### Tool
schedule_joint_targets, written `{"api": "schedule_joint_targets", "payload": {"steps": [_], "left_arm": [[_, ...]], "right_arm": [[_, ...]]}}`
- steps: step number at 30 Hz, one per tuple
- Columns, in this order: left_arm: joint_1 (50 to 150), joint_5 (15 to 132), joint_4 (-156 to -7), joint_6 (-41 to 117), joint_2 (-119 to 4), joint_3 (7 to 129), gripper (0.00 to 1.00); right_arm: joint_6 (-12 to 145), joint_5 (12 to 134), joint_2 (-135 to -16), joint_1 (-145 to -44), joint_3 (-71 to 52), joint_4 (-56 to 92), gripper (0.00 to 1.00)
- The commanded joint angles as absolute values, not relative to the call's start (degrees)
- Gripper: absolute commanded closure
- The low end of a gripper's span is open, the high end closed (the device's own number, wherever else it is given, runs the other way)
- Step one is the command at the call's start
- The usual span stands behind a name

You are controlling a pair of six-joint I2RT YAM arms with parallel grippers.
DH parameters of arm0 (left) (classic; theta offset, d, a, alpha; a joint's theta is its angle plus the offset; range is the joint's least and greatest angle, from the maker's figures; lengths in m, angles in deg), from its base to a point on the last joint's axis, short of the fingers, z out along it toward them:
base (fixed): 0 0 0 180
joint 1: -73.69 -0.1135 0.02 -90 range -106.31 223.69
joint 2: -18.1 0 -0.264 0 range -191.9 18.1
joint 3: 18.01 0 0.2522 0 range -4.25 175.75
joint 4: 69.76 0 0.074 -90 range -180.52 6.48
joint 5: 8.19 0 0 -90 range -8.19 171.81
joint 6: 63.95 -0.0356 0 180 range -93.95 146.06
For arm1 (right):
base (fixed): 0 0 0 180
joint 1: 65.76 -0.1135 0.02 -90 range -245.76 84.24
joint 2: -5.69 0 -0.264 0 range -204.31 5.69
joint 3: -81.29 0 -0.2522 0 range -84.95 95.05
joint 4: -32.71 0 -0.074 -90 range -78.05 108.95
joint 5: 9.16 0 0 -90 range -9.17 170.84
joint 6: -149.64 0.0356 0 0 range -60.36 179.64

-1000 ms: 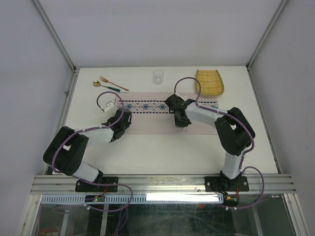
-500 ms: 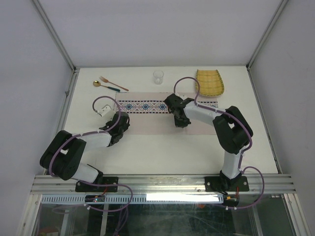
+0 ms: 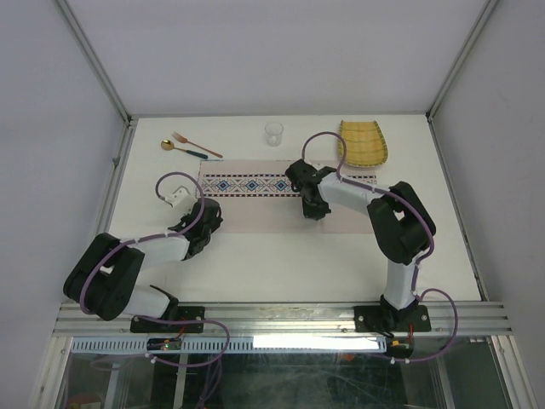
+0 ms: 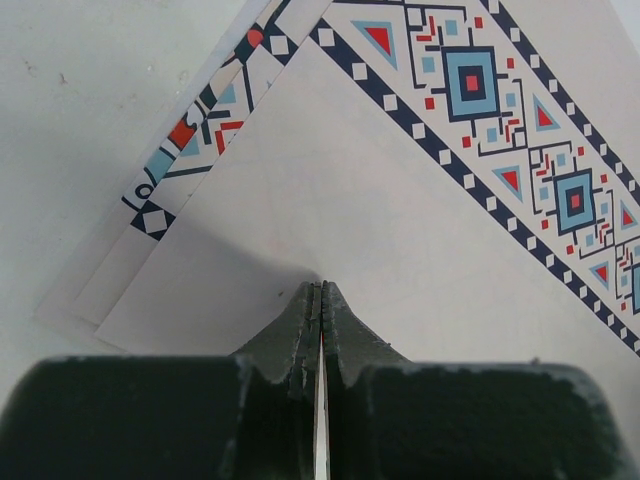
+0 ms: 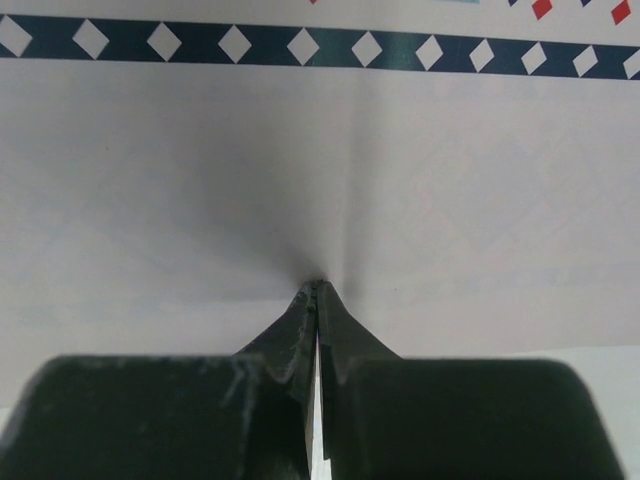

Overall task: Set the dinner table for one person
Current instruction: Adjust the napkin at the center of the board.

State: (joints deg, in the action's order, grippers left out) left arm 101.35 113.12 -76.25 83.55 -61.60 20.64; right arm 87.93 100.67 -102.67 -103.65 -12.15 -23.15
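White surface [image 3: 281, 264] spans whole view under your arms, metal rail along near edge. Your left hand [image 3: 207, 220] pinched tight on placemat [image 3: 255, 204] near its left end, thin cloth edge between jaws. Your right hand [image 3: 313, 210] likewise closed on plain cloth, right of middle. Placemat lies across surface's far half, patterned band on far side. Along far edge: spoon [image 3: 180, 148] and fork [image 3: 196, 144] left, clear cup [image 3: 273, 134] middle, yellow woven tray [image 3: 364, 142] right.

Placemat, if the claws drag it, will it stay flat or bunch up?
Probably floppy: the placemat lies folded over itself at one corner. Likely thin and light, so it may slide or bunch on the table.
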Motion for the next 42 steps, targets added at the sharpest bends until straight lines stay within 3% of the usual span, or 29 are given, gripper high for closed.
{"api": "schedule_joint_targets", "payload": {"steps": [1, 16, 42], "left_arm": [[101.17, 111.16, -82.42, 82.81, -61.03, 18.93, 1.00], [101.46, 103.49, -85.71, 85.89, -56.40, 16.31, 1.00], [101.99, 107.10, -89.35, 88.08, -49.89, 12.57, 1.00]], "right_arm": [[87.06, 103.45, -105.95, -101.63, -12.28, -23.01, 1.00], [86.01, 103.34, -105.67, -100.75, -11.73, -22.98, 1.00], [83.33, 101.23, -109.91, -99.12, -6.98, -23.06, 1.00]]}}
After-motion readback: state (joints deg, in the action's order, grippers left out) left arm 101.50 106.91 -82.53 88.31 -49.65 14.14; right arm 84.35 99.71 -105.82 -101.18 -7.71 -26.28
